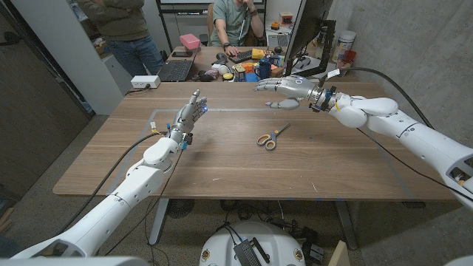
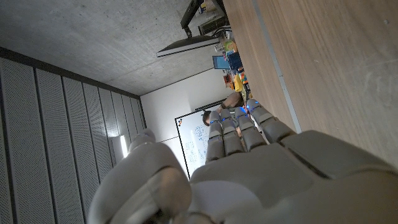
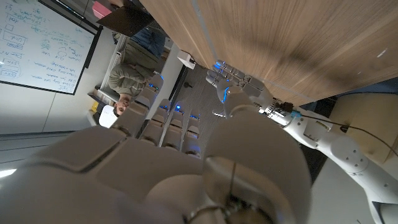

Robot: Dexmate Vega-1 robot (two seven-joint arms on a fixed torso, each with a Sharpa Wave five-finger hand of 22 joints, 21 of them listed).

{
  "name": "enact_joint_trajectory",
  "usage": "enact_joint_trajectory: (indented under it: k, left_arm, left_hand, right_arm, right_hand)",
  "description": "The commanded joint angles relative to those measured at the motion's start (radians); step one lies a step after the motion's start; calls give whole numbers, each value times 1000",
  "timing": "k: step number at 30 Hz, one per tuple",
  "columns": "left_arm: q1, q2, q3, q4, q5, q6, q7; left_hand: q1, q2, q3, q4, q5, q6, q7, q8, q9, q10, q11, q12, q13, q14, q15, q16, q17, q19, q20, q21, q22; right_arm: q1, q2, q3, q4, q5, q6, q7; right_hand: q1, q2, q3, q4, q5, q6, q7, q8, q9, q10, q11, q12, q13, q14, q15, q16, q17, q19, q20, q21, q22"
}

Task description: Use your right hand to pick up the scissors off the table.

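The right hand (image 1: 287, 86), fingers apart and holding nothing, hovers near the scissors (image 1: 271, 137), which lie toward its six o'clock, blades pointing one o'clock.

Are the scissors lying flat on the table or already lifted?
Lying flat. In the head view the scissors rest on the wooden table, blades closed, while the right hand hovers open beyond them, holding nothing.

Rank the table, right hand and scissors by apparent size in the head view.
1. table
2. right hand, raised above the table, so nearness may enlarge it slightly
3. scissors
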Motion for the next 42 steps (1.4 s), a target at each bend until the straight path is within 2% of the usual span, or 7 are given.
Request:
enact_joint_trajectory:
  k: [1, 6, 9, 20, 32, 39, 42]
  left_arm:
    - [26, 12, -8, -38, 9, -1, 22]
    - [25, 14, -9, -40, 11, 2, 21]
    - [23, 14, -8, -37, 10, 0, 15]
    - [19, 16, -10, -45, 18, 3, 23]
    - [20, 10, -13, -36, 14, -1, 26]
    - [5, 15, -8, -34, 16, 5, 10]
    - [-4, 16, -5, -35, 19, 8, 6]
  left_hand:
    - [7, 7, -5, 4, 3, 9, 0, 3, 2, 2, -1, 0, 5, 0, -7, 2, 3, -8, -24, 4, 2]
    - [8, 8, -6, 4, 3, 9, 0, 3, 2, 1, 0, 0, 5, -1, -5, 2, 3, -8, -24, 4, 2]
    - [8, 8, -7, 3, 3, 10, 1, 3, 2, 1, -3, 0, 5, -3, -6, 2, 3, -8, -24, 4, 2]
    - [8, 9, -8, 3, 3, 12, -2, 3, 2, 0, -14, -1, 5, -3, -9, 2, 3, -11, -21, 4, 2]
    - [8, 10, -10, 3, 3, 13, -5, 3, 2, 0, -13, -1, 5, -5, -10, 2, 3, -13, -21, 4, 2]
    - [8, 11, -11, 3, 3, 14, -6, 3, 2, -1, -13, -1, 5, -5, -10, 2, 3, -13, -20, 4, 2]
    - [8, 11, -12, 3, 3, 14, -6, 3, 2, 0, -14, -1, 5, -5, -11, 2, 3, -14, -20, 4, 2]
  right_arm:
    - [33, -56, -23, -33, 3, 39, 176]
    - [13, -78, 1, -68, 10, -5, 245]
    - [4, -82, 8, -77, 12, -33, 282]
    - [8, -58, -14, -52, -5, -102, 358]
    - [-2, -41, -35, -77, 21, -167, 436]
    - [15, -29, -52, -52, 8, -117, 392]
    - [23, -26, -58, -49, -3, -108, 389]
  right_hand:
    - [24, -6, 13, 2, 8, 34, -21, 11, 6, 6, -4, 7, 7, 16, -1, 7, 7, 28, 67, 6, 2]
    - [32, -21, 14, 2, 4, 61, -55, 18, 7, 6, -12, 11, 10, 18, 33, 6, 8, 36, 100, 0, 2]
    - [36, -35, 13, 4, -2, 61, -64, 13, 7, -18, 7, 5, 13, -5, 54, 0, 9, 15, 127, -15, 3]
    - [26, -58, 6, 15, -18, 38, -68, 0, 8, -79, 21, -6, 17, -54, 80, -3, 12, -36, 180, -41, 5]
    - [10, -64, 5, 25, -31, 45, -78, 2, 8, -151, 55, -13, 20, -130, 115, -6, 14, -103, 186, -53, 8]
    - [5, -64, 7, 28, -34, 69, -89, 10, 8, -111, 39, 10, 21, -107, 102, 9, 13, -115, 185, -47, 9]
    - [3, -65, 7, 29, -35, 75, -89, 11, 8, -106, 42, 13, 21, -102, 99, 11, 13, -112, 185, -45, 10]
